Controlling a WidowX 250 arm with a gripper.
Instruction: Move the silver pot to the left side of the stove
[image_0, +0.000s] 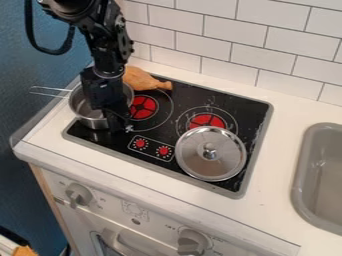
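End effector (121, 124) at silver pot (91, 121), can't tell if closed; lettering (169, 228) by knob (192, 242) illegible.

Illumination is moderate and diffuse. The upper surface of the tabletop (284, 107) and the wall tiles (220, 30) register bright; the oven front (153, 220) reads greyer, consistent with light from above. The blue wall (33, 100) is dim, darkening toward its lower part. The metal lid (210, 162) returns pale, fan-shaped reflections alternating with darker bands. The pot (87, 117) shows bright highlights along its metal wall and a shaded interior. Small white glints or specks mark the black stovetop (250, 112). The arm (107, 55) and claw (119, 119) register near-black, with faint surface highlights.
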